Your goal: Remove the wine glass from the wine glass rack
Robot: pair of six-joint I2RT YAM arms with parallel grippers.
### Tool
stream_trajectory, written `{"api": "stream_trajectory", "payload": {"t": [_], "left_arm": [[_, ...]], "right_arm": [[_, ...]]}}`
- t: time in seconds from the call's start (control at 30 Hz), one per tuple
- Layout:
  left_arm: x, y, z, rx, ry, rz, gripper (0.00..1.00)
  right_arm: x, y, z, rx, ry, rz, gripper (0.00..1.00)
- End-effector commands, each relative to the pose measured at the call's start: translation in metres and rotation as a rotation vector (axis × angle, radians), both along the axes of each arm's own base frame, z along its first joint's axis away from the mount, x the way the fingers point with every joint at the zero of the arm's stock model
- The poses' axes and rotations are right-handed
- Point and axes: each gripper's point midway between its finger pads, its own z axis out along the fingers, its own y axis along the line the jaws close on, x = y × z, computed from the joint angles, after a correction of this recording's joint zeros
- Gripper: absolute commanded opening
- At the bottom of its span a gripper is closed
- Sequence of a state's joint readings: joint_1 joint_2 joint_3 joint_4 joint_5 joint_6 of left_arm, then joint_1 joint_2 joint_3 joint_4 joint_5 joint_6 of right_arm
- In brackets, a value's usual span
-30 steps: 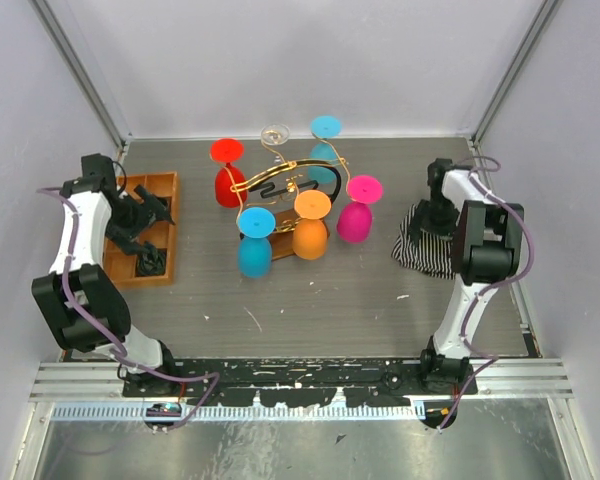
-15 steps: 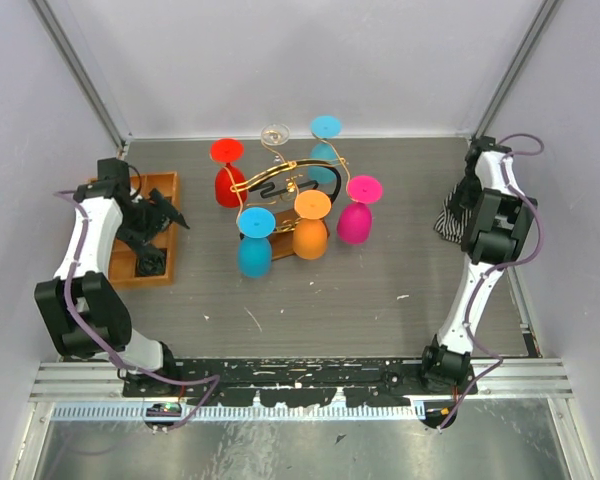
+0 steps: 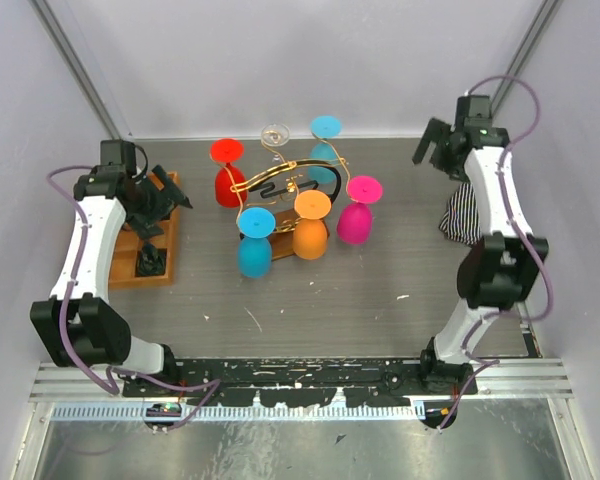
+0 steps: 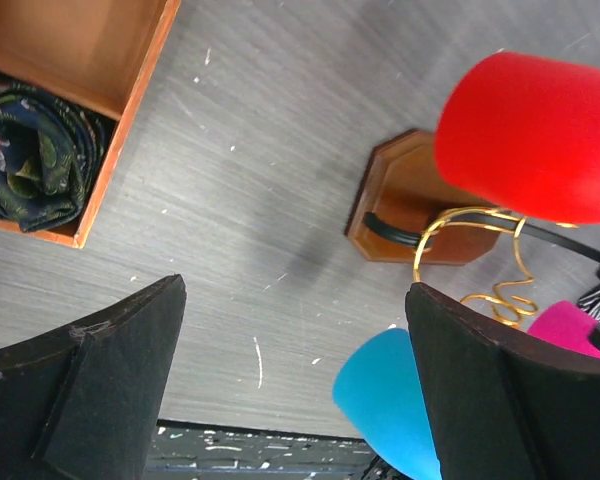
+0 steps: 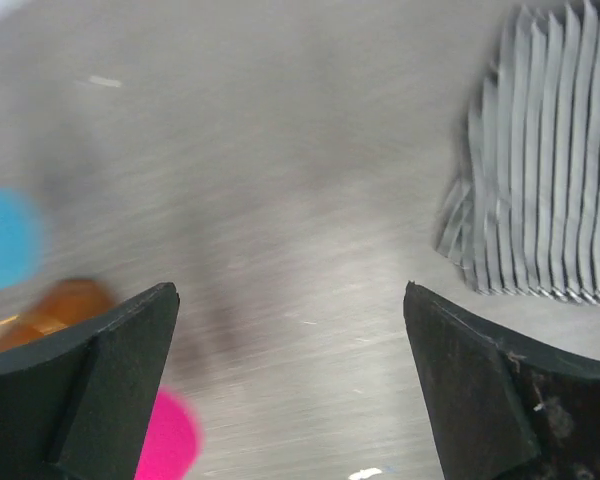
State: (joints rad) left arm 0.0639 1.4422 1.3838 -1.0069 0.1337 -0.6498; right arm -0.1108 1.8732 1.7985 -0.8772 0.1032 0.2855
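Black bases fix both arms to the metal rail. The left arm and the right arm share one build: rounded white shells between black barrel joints. A thin purple cable loops loosely along each (it runs back down to the rail). Farthest from the rail, the left gripper and the right gripper carry matte black wedge fingers with flat inner faces, faintly scuffed along the edges.

left hand: spread wide, empty | right hand: spread wide, empty
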Motion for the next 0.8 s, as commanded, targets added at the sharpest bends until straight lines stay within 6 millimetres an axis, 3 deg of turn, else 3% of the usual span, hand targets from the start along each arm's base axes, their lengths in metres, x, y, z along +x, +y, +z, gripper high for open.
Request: {"api": "stream_trajectory", "payload": {"t": [0.0, 0.07, 0.1, 0.13, 0.4, 0.67, 0.77], "left_arm": [[0.009, 0.000, 0.031, 0.020, -0.092, -0.006, 0.98], [0.008, -0.004, 0.031, 0.007, -0.092, -0.012, 0.98], [0.007, -0.006, 0.030, 0.001, -0.090, -0.016, 0.98], [0.006, -0.008, 0.029, -0.005, -0.088, -0.020, 0.98], [0.004, -0.023, 0.020, -0.030, -0.061, -0.053, 0.98], [0.003, -0.029, 0.021, -0.040, -0.074, -0.069, 0.98], [0.000, -0.029, 0.019, -0.038, -0.063, -0.068, 0.98]], "right_arm": [[0.002, 0.060, 0.110, 0.312, -0.337, 0.200, 0.96], [-0.009, 0.092, 0.125, 0.469, -0.361, 0.299, 0.55], [-0.014, 0.099, 0.127, 0.508, -0.361, 0.316, 0.44], [-0.019, 0.108, 0.128, 0.545, -0.355, 0.337, 0.41], [-0.057, 0.157, 0.103, 0.766, -0.268, 0.484, 0.45], [-0.080, 0.175, 0.100, 0.823, -0.260, 0.545, 0.47], [-0.081, 0.169, 0.095, 0.783, -0.254, 0.516, 0.46]]}}
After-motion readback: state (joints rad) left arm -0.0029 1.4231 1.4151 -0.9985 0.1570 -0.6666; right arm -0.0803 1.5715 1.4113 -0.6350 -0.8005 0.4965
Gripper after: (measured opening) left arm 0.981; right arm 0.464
